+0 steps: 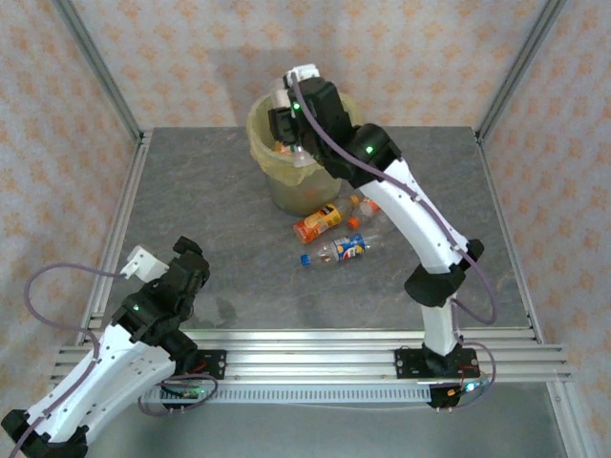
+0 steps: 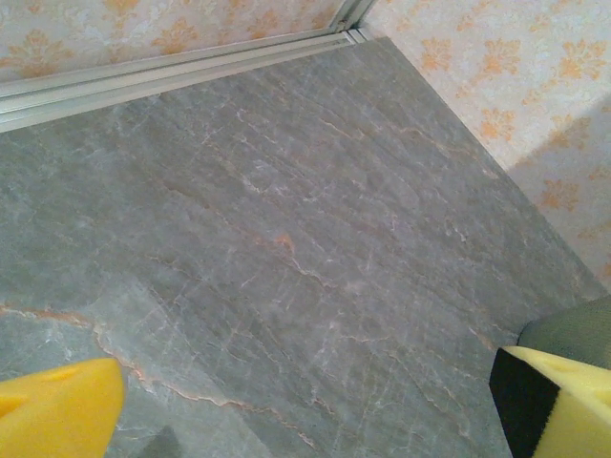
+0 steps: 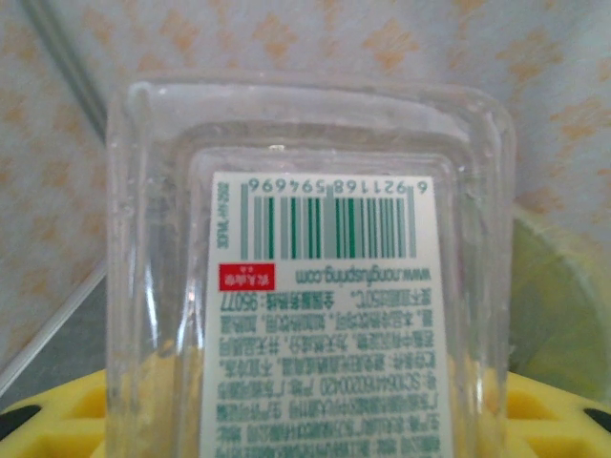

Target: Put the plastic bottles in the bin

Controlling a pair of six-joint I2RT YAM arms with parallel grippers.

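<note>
R arm reaches fwd to the 12 o'clock end of the table [image 1: 210, 191]. The right pincer [image 1: 291, 132] is over the mouth of the bin [image 1: 286, 196]. It is partly closed, clamped on a clear bottle [image 1: 304, 156]. In the R wrist view that clear bottle [image 3: 325, 239] sits btwn the yellow pads [image 3: 57, 415] at the bottom edge. It has a squarish clear body and a white label w/ barcode and small print, reading upside down. The bin's yellow-green liner [image 3: 563, 305] shows just past the bottle at 3 o'clock, w/ patterned wall behind.

The bin stands at 12 o'clock on the table, near the back edge, bag folded over its rim. Something orange lies inside; can't tell what.

3 loose bottles lie on the table just at 5–6 o'clock of the bin, all on their sides:
- orange bottle [image 1: 318, 225], nearest the bin's foot.
- orange-cap bottle [image 1: 366, 212], clear, at 3 o'clock of the orange one. They are just beside each other; can't tell if touching.
- blue-cap bottle [image 1: 339, 251], clear w/ blue-yellow label, at 6 o'clock of the other two and apart from them, cap pointing to 8 o'clock.

L arm is folded at the 8 o'clock corner, well apart from bin and bottles. The left pincer [image 1: 167, 260] is wide open w/ nothing in it. In the L wrist view the left pincer [image 2: 305, 405] shows one yellow pad in each bottom corner, and bare grey marbled table [image 2: 286, 239] btwn them.
</note>
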